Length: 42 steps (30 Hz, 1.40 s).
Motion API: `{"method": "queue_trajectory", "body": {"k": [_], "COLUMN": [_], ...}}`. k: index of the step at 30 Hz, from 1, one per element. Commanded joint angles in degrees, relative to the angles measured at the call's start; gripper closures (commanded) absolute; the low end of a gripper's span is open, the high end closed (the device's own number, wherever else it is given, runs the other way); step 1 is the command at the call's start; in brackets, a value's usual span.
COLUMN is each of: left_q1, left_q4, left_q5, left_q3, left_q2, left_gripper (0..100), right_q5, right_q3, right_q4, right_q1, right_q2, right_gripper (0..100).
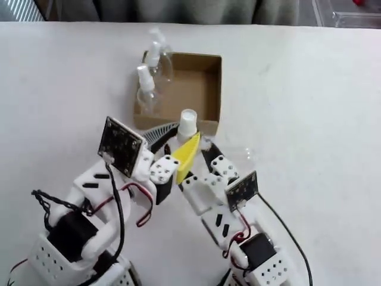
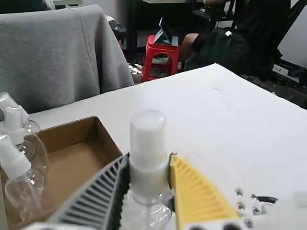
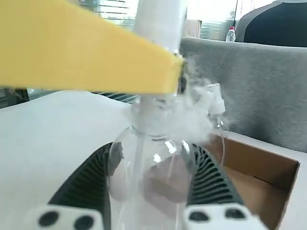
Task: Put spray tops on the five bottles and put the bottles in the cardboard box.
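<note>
Both arms lean in from the near edge of the table (image 1: 309,89) and meet just before the cardboard box (image 1: 205,89). The right gripper (image 3: 151,158) has its black jaws closed around the belly of an upright clear bottle (image 3: 153,184). The left gripper (image 2: 148,167) pinches the white spray top (image 2: 147,132) on the bottle's neck between its grey and yellow jaws. Beyond, three capped bottles (image 1: 146,89) stand along the box's left wall.

A grey garment (image 2: 62,52) hangs over a chair back just beyond the white counter (image 2: 230,110). A red plastic stool (image 2: 160,60) stands on the floor farther back in the room.
</note>
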State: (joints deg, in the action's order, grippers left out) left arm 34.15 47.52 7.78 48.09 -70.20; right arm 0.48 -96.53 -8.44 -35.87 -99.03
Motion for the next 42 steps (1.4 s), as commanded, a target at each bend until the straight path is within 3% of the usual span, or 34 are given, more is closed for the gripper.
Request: {"method": "queue_trajectory", "body": {"k": [1, 7, 13, 17, 23, 28, 35, 42], "left_q1": [0.4, 0.4, 0.4, -1.8, -10.07, -15.52, -19.12, -17.8], "left_q4": [0.79, 6.07, 9.49, 9.76, 8.97, 0.09, -5.8, -5.1], "left_q5": [0.26, 0.7, 0.18, -1.67, -6.95, -5.54, 2.64, 2.73], "left_q3": [-0.35, -1.58, -4.04, -3.43, 1.76, 10.9, 19.25, 20.75], "left_q2": [-1.71, -2.07, -8.75, -14.9, -21.32, -30.64, -34.24, -34.24], "left_gripper": [89, 65, 63, 68, 86, 95, 98, 98], "right_q5": [-0.26, -0.26, -0.26, -0.26, -0.18, 2.55, 8.53, 8.88], "right_q3": [-0.53, -0.53, -0.53, -0.53, -0.53, -0.53, 1.23, 10.29], "right_q4": [-0.13, -1.98, -2.07, -2.07, -1.71, -2.15, -2.15, -7.87], "right_q1": [0.31, 0.4, 0.4, 0.4, 3.74, 3.56, 3.91, 5.05], "right_q2": [-0.4, -0.75, -0.75, -0.75, -0.75, -0.4, -0.31, -0.22], "right_gripper": [98.4, 98.4, 98.4, 98.4, 98.4, 98.4, 98.4, 98.4]}}
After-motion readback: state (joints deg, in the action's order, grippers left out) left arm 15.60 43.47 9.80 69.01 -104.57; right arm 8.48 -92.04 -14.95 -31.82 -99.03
